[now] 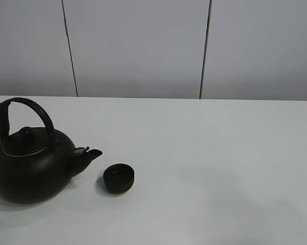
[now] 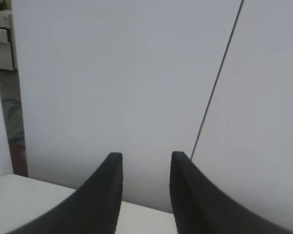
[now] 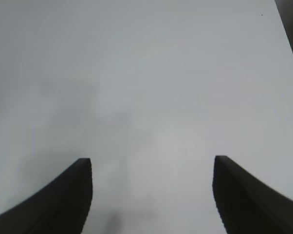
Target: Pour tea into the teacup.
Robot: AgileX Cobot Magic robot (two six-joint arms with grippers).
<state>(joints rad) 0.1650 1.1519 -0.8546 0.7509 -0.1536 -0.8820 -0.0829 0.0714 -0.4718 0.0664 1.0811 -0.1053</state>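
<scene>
The left gripper [image 2: 145,158], fingers parted and seemingly empty, faces a pale wall [image 2: 112,83].

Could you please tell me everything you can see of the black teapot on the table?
The teapot is big, round and matte black, seemingly cast iron. It stands upright on the white table at the left edge of the exterior high view. An arched handle spans its top, and its knobbed lid is closed. Its short spout points toward the small teacup, which stands apart. No gripper touches it.

Teapot [image 1: 31,161] sitting on table [image 1: 220,153], at near left of exterior high view. Spout [image 1: 87,155] pointing right toward teacup [image 1: 119,178]. Teacup standing just beside spout, slightly nearer camera, not touching. Wall panels [image 1: 138,48] running behind table.
</scene>
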